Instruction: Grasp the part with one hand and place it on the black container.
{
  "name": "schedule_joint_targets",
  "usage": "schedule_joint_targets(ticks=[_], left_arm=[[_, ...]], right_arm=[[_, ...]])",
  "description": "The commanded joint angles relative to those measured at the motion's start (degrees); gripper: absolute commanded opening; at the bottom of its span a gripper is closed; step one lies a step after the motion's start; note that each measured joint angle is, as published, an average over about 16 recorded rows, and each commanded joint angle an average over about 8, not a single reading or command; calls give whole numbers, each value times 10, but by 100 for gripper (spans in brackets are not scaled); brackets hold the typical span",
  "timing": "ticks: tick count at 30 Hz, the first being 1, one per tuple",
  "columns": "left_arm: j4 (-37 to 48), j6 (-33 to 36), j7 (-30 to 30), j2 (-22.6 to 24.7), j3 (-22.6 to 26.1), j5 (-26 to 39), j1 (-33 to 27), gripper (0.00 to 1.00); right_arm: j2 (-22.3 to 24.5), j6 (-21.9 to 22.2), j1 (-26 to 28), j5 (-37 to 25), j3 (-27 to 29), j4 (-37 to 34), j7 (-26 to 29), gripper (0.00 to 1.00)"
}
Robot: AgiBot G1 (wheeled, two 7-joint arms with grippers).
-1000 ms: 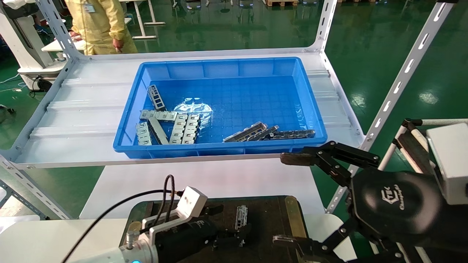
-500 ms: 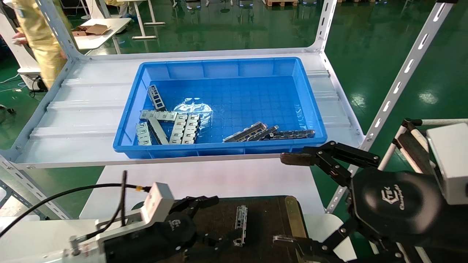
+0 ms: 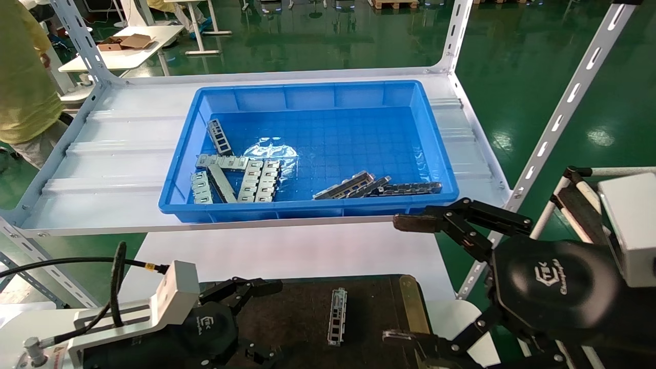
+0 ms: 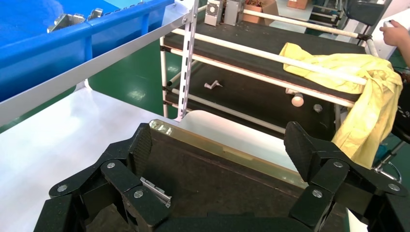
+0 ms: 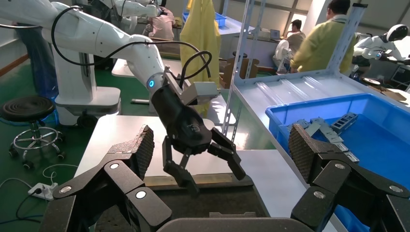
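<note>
Part (image 3: 336,316) lies flat and free on the black container (image 3: 297,312), lengthwise toward 12 o'clock, near the container's middle and a little toward its brass-edged side at 3 o'clock. Left gripper (image 3: 256,320) sits high over the container at the part's 9 o'clock, apart from it, fingers spread wide and holding nothing; in the left wrist view the gripper (image 4: 220,157) shows both pads well apart with a sliver of the part (image 4: 155,189) beside one finger linkage. Right gripper (image 3: 405,279) hangs at the part's 3 o'clock, off the container's edge, jaws wide and empty. Blue bin (image 3: 307,210) stands on the shelf at 12 o'clock, holding pale ladder-like plates (image 3: 259,180) and darker strips (image 3: 376,187).
</note>
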Motion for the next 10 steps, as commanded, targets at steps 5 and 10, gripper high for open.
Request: schedule_joint_targets(ticks=[5,10], left_arm=[[-5,19,0,-13,-3,-3,-6,100],[-5,21,-1,-13,-3,-2,-9,100]], right_arm=[[0,0,0,0,0,0,0,100],[0,0,0,0,0,0,0,100]])
